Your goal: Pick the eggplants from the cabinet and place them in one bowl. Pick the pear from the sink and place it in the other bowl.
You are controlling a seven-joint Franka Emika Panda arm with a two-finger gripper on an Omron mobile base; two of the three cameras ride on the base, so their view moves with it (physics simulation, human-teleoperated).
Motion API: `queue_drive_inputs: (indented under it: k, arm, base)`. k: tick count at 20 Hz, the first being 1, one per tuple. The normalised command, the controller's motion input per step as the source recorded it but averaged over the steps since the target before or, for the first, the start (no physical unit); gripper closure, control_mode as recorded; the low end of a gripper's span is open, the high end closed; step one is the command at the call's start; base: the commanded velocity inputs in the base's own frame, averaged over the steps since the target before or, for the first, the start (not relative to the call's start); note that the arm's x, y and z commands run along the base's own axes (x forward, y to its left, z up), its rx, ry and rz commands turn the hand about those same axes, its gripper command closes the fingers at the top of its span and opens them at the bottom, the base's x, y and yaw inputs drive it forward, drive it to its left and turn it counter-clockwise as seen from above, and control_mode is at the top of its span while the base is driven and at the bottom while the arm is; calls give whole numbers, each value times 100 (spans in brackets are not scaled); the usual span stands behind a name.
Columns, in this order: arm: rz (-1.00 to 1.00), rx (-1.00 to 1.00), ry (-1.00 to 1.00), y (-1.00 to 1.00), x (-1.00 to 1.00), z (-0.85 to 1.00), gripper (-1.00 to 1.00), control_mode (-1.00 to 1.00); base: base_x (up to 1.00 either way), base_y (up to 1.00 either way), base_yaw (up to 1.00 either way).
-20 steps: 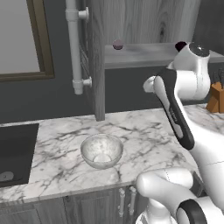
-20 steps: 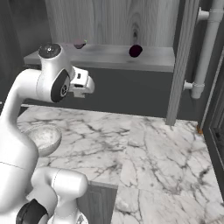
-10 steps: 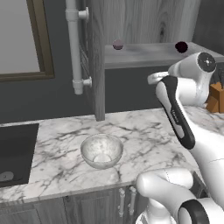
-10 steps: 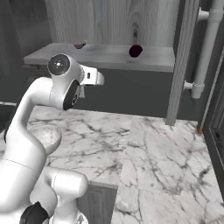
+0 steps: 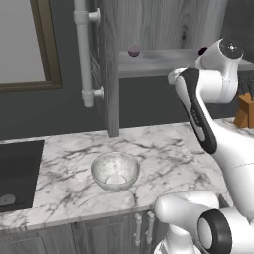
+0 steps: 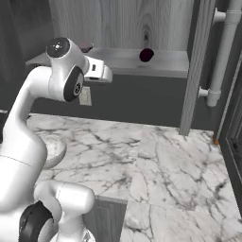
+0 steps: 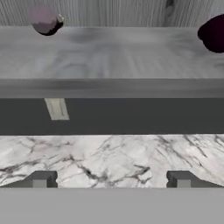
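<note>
- The gripper point(image 7: 110, 179) faces the cabinet shelf point(image 7: 109, 52) with its jaws spread wide and nothing between them.
- One eggplant point(image 7: 214, 33) sits at the shelf's right in the hand view, another eggplant point(image 7: 43, 19) far left; neither lines up with the jaws, so a straight reach would likely miss both.
- Coming in low risks hitting the shelf's front edge.
- A nudged eggplant could roll back; shelf depth is hard to judge.
- The speckled bowl point(image 5: 115, 171) waits on the marble counter point(image 5: 163, 154).

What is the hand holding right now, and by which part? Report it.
Nothing. The hand is open and empty, its fingertips wide apart over the marble counter; both eggplants sit on the cabinet shelf.
</note>
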Motion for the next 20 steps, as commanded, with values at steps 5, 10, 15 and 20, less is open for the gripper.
queue_drive_inputs:
  k: [5,10,15,20]
  arm:
    - [-2,0,24,-24,15,36,-100,-100]
    - [0,0,3,-32,22,12,-100,-100]
    - [-4,0,0,-33,38,5,-100,-100]
    - [-4,1,-7,-21,42,0,-100,-100]
  base:
    - [0,0,0]
    - [0,0,0]
    - [0,0,0]
    - [0,0,0]
